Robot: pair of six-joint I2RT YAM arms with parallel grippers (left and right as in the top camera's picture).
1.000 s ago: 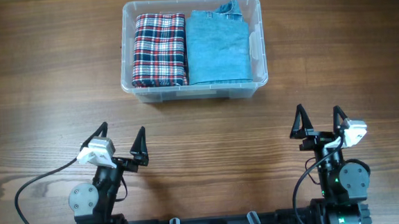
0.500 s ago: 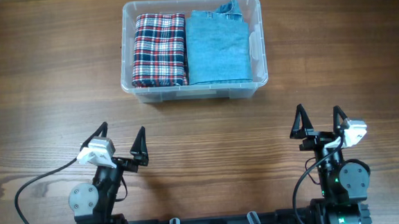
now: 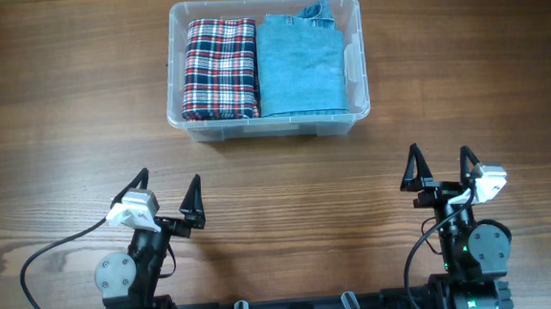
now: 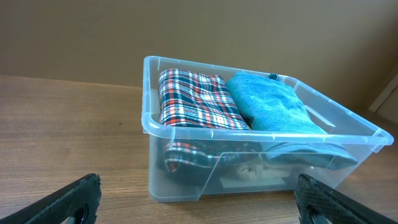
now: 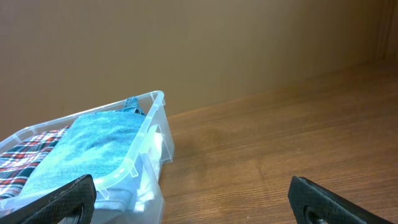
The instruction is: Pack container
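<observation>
The clear plastic container (image 3: 359, 73) stands at the far middle of the table. In it lie a folded red, white and navy plaid garment (image 3: 219, 69) on the left and a folded blue denim garment (image 3: 299, 65) on the right. The container also shows in the left wrist view (image 4: 186, 177) and the right wrist view (image 5: 146, 134). My left gripper (image 3: 170, 197) is open and empty near the table's front left. My right gripper (image 3: 439, 168) is open and empty near the front right. Both are well short of the container.
The wooden table (image 3: 64, 139) spreads around the container. A black cable (image 3: 47, 259) loops by the left arm's base. A plain brown wall (image 5: 186, 43) stands behind the table.
</observation>
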